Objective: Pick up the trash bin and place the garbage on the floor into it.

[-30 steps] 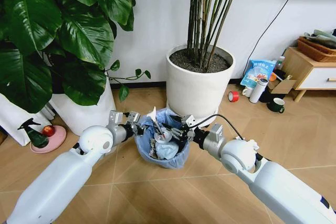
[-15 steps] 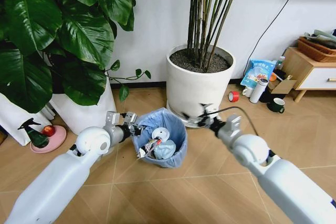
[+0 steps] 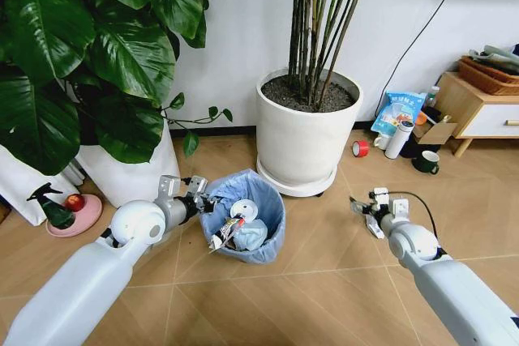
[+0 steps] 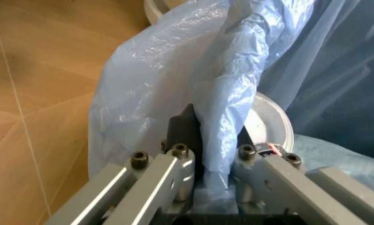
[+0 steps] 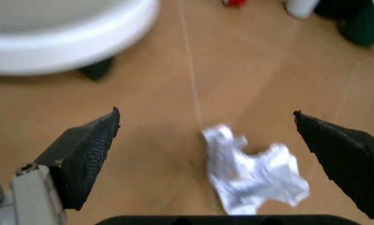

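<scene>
A lived-in home room: a wooden chevron floor (image 3: 268,297), big houseplants in white pots (image 3: 302,139) against a white wall (image 3: 243,30), a low wooden cabinet (image 3: 478,111) with a basket (image 3: 491,77), and a mug (image 3: 426,163) on the floor.

The right gripper (image 5: 205,140) hangs with its dark jaws spread wide above the floor (image 5: 143,93) of tan boards. Between the jaws lies a crumpled white piece of garbage (image 5: 252,171), untouched. Beyond it stands the rounded base of a white plant pot (image 5: 61,33).
</scene>
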